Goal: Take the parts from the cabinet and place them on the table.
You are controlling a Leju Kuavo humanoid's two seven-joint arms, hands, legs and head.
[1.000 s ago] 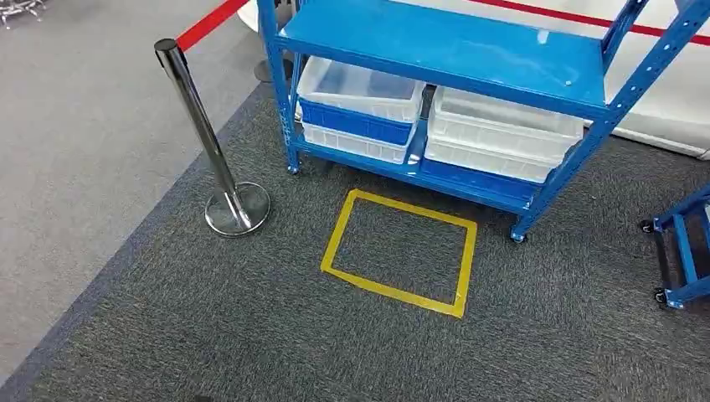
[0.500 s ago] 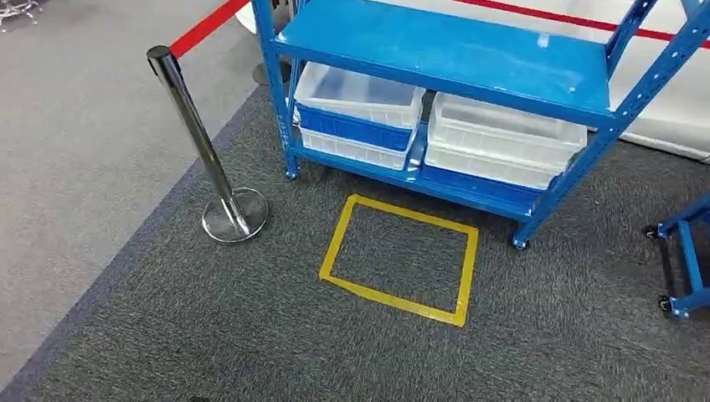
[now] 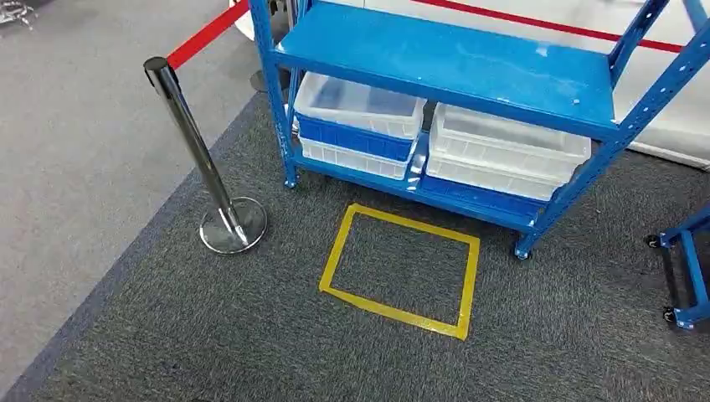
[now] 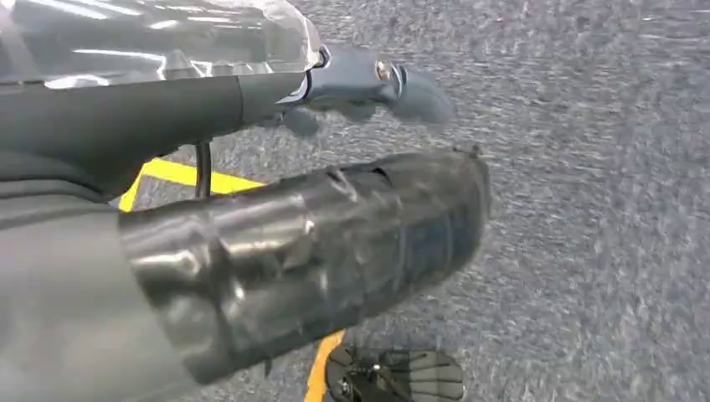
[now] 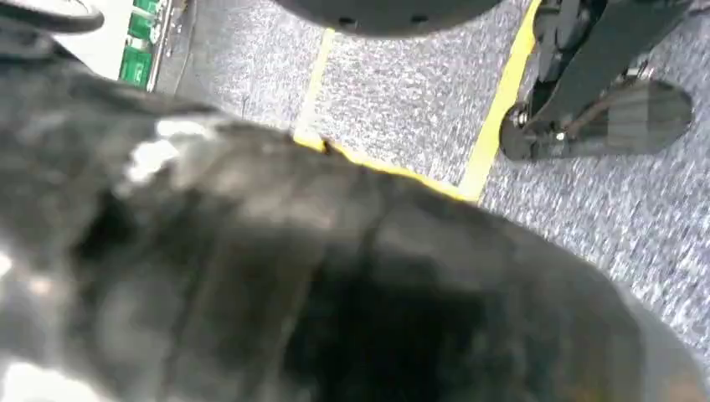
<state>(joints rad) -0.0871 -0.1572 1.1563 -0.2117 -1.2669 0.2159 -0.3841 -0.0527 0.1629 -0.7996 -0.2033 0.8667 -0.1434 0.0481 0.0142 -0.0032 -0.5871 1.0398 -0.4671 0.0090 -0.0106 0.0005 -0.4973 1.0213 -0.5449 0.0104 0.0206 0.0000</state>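
A blue metal cabinet [image 3: 452, 63] stands ahead in the head view. Its lower shelf carries two stacks of white and blue bins, one on the left [image 3: 356, 105] and one on the right [image 3: 506, 146]. I cannot make out any parts inside them. My left hand [image 4: 301, 251] hangs over grey carpet; its grey thumb [image 4: 377, 79] sticks out with nothing against it, and the ribbed cover hides the other fingers. My right hand [image 5: 293, 285] is a dark blur close to the lens, its fingers hidden.
A yellow tape rectangle [image 3: 400, 268] marks the carpet in front of the cabinet. A chrome post [image 3: 205, 176] with a red belt [image 3: 205, 33] stands to the left. Part of a blue wheeled frame [image 3: 691, 268] shows at the right edge.
The whole head picture has shifted slightly, so the camera has moved; the cabinet and tape rectangle sit a little lower in the picture. Nothing on the shelves has moved.
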